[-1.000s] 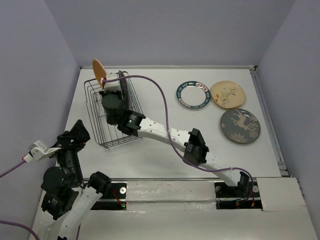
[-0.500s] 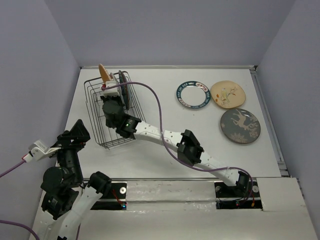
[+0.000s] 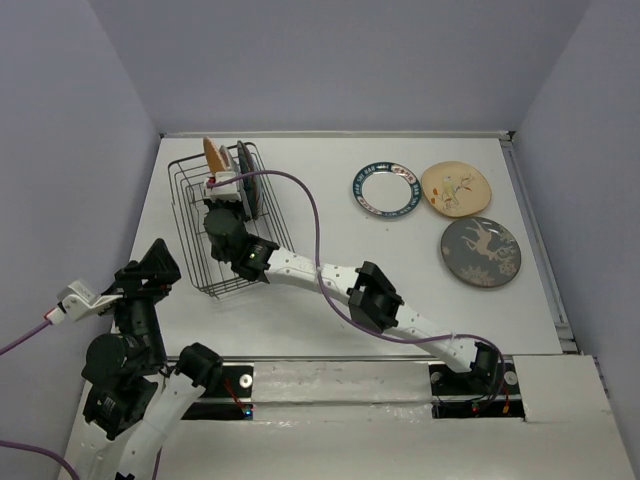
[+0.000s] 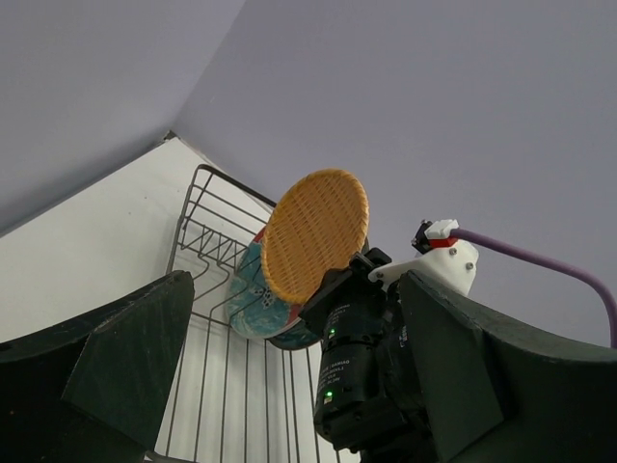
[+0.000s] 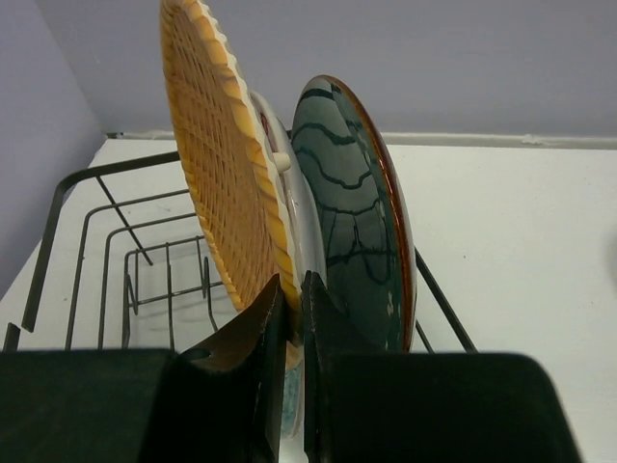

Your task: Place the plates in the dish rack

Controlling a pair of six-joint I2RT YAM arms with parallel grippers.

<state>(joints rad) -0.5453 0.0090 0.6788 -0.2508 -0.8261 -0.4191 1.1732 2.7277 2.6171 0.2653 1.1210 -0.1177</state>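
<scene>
My right gripper (image 3: 216, 182) (image 5: 294, 289) is shut on the lower rim of the orange woven-look plate (image 3: 211, 154) (image 4: 315, 231) (image 5: 217, 174). It holds that plate upright over the far end of the dish rack (image 3: 196, 240) (image 4: 207, 246) (image 5: 92, 207). Right behind it in the rack stand the red-and-teal floral plate (image 4: 243, 294) (image 5: 294, 193) and the dark teal plate (image 3: 247, 180) (image 5: 352, 222). The orange plate's bottom edge is hidden by my fingers. My left gripper (image 3: 148, 272) (image 4: 294, 289) stays open and empty near the rack's front left corner.
On the table's right lie three flat plates: white with a dark patterned rim (image 3: 386, 190), cream floral (image 3: 455, 188) and grey with a pale deer (image 3: 481, 251). My right arm (image 3: 370, 295) stretches diagonally across the table middle. Walls close in behind and to the left.
My right arm has carried the orange plate down and nearer, close to the plates standing in the rack, and turned it more edge-on. The left arm has not moved.
</scene>
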